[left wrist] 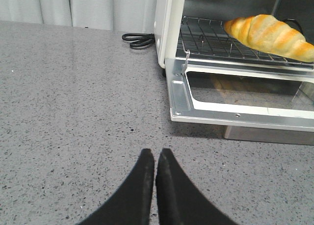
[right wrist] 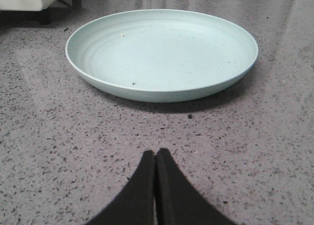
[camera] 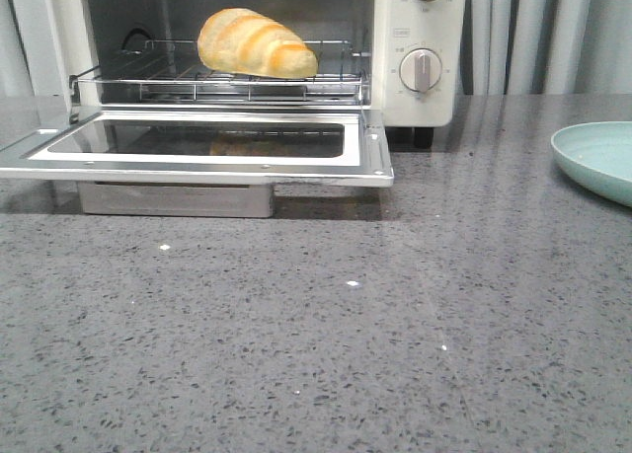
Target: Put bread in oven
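Bread [camera: 256,43] on rack; oven [camera: 420,73] top cropped, plate [camera: 600,159] half cut off.

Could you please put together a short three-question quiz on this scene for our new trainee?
1. True or false: the bread lies on the wire rack inside the oven.
2. The oven door is: A) shut B) folded down open C) removed.
3. What lies on the pale green plate?

Key:
1. True.
2. B.
3. Nothing but a few crumbs; both the left gripper and the right gripper are shut with nothing between the fingertips, above the grey countertop.
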{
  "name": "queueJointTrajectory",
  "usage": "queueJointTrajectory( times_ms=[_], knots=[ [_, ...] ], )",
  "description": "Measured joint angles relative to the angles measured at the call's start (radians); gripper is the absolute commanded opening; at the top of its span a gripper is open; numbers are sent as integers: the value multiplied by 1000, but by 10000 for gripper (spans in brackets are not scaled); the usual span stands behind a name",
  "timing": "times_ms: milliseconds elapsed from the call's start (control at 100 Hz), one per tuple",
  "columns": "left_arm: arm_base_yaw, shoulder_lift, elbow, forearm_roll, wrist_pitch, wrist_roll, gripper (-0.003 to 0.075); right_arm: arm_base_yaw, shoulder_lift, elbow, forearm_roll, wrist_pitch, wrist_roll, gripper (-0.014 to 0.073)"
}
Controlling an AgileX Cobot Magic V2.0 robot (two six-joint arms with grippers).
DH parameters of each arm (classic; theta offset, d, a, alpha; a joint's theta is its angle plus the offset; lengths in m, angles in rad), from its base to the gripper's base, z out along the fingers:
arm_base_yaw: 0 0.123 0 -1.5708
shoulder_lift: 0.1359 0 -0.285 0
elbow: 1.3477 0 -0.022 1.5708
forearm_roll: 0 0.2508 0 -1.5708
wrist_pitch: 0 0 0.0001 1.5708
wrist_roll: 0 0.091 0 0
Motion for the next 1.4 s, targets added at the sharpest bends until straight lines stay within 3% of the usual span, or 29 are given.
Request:
queueJointTrajectory(
  times_ms=[1020,1401],
  knots=[
    [0,0,0,10,0,0,-21,0,0,0,0,0,0,-75],
    [0,-21,141,80,-171,1,-21,0,0,0,0,0,0,-75]
  ],
)
